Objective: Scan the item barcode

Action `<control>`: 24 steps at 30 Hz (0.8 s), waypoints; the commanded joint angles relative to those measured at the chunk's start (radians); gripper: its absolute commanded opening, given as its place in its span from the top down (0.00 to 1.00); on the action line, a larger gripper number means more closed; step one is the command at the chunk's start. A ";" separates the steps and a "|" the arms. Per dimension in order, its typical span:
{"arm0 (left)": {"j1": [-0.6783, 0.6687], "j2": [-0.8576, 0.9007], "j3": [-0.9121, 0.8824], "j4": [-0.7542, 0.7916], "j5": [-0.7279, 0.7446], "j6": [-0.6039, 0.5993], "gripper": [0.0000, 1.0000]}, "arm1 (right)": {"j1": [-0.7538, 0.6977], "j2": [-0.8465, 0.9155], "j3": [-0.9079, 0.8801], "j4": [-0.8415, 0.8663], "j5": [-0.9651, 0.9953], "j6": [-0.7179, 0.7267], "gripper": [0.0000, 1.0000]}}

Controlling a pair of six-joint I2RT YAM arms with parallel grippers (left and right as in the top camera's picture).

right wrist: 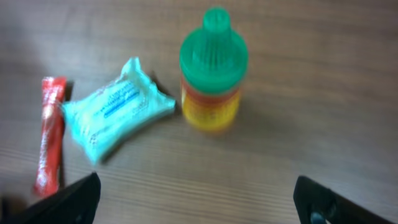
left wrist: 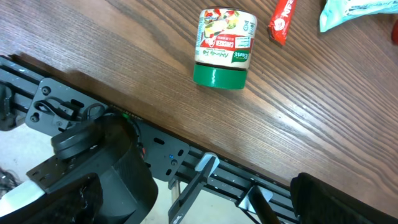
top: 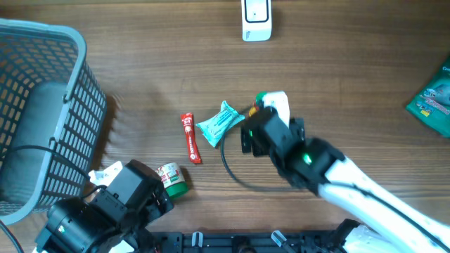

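Note:
Several items lie mid-table. A yellow bottle with a green cap (top: 257,102) (right wrist: 213,71) stands upright. To its left lie a teal packet (top: 220,123) (right wrist: 118,109) and a red stick packet (top: 190,138) (right wrist: 50,143). A small jar with a green lid (top: 172,179) (left wrist: 224,46) lies on its side near the front edge. My right gripper (top: 271,121) (right wrist: 199,205) hovers open just in front of the bottle, nothing between its fingers. My left gripper (top: 153,195) (left wrist: 199,208) is open and empty over the table's front edge, short of the jar. No barcode is readable.
A white scanner-like device (top: 256,20) stands at the far edge. A grey mesh basket (top: 42,105) fills the left side. A green package (top: 436,98) lies at the right edge. A black cable (top: 232,172) loops in the air by the right arm. A black rail (left wrist: 186,155) runs along the front.

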 commanded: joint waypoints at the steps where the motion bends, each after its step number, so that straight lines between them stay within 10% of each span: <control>1: 0.001 -0.004 -0.002 -0.001 0.002 -0.017 0.00 | 0.129 -0.262 0.004 -0.206 0.195 0.217 0.00; 6: 0.001 -0.004 -0.002 -0.001 0.002 -0.017 0.00 | 0.199 -0.388 -0.231 0.078 0.380 0.244 0.00; 13: 0.001 -0.004 -0.002 -0.001 0.002 -0.017 0.00 | 0.149 0.035 -0.404 0.645 0.550 0.080 0.00; 19: 0.001 -0.004 -0.002 -0.001 0.002 -0.017 0.00 | -0.078 0.241 -0.404 1.166 0.130 -0.362 0.01; 24: 0.001 -0.004 -0.002 -0.001 0.002 -0.017 0.00 | -0.166 0.307 -0.404 1.183 -0.189 -0.435 0.01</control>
